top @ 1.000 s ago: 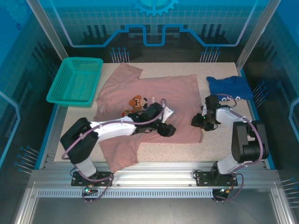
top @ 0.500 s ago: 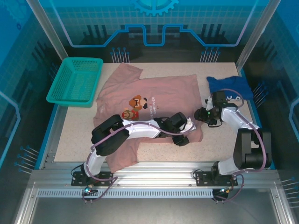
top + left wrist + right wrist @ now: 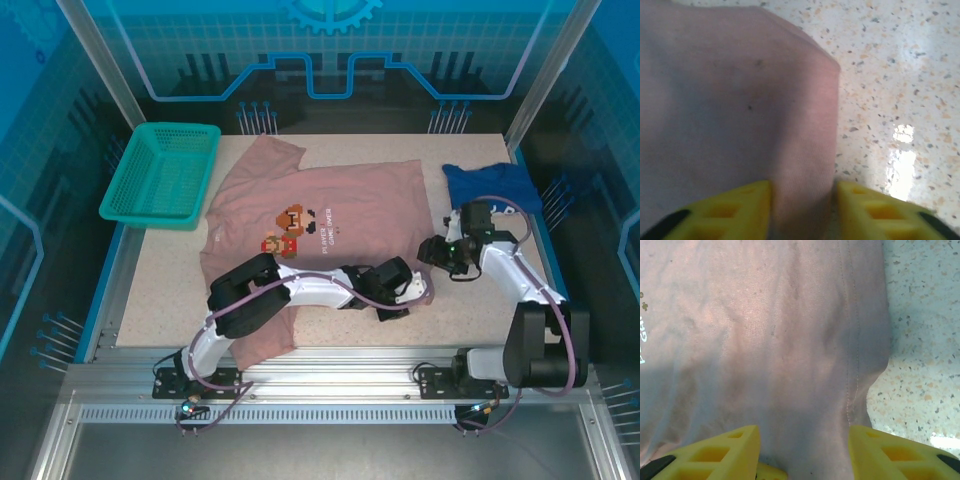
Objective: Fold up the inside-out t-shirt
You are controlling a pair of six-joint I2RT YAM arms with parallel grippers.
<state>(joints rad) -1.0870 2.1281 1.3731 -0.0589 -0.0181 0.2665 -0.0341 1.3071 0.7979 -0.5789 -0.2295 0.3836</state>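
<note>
Lying flat on the table (image 3: 480, 312), the inside-out t-shirt (image 3: 350, 200) spread rightward from just beside the green basket (image 3: 170, 130), its print patch facing up. At the cloth's near corner farthest from the basket, the left gripper (image 3: 802, 187) was closing on a raised fold of pink hem between narrowly set yellow fingers. On the shirt's edge away from the basket, the right gripper (image 3: 805, 432) stood about half open, straddling the stitched hem without gripping it. A dark blue shirt (image 3: 485, 182) lay well right of the basket.
</note>
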